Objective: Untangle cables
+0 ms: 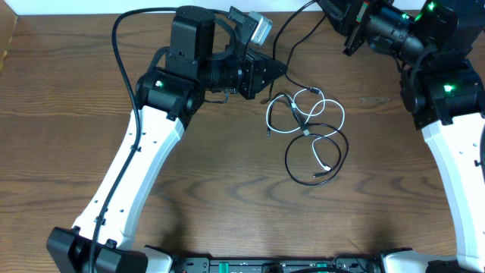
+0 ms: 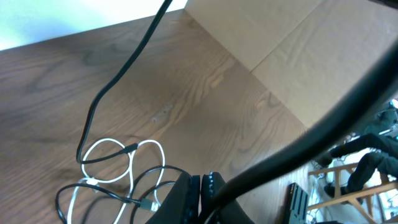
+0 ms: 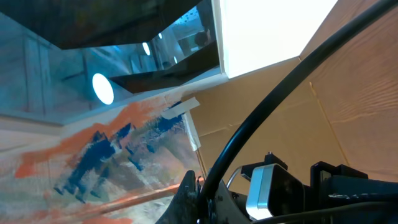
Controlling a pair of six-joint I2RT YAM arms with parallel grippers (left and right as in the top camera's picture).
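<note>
- Overhead: cables [image 1: 307, 129], one black and one white, lie tangled at the middle of the table [image 1: 227, 189], another black one hangs from the right gripper; left gripper [image 1: 282, 70] sits just beside their upper-left edge.
- Left wrist: jaws together over the tangle; cannot tell if a cord is pinched.
- Right wrist: right gripper [image 3: 195, 190], jaws together.

Two black cables [image 1: 288, 161], one white cable [image 1: 342, 115], two robot arms [image 1: 144, 174], one table [image 1: 227, 189].
</note>
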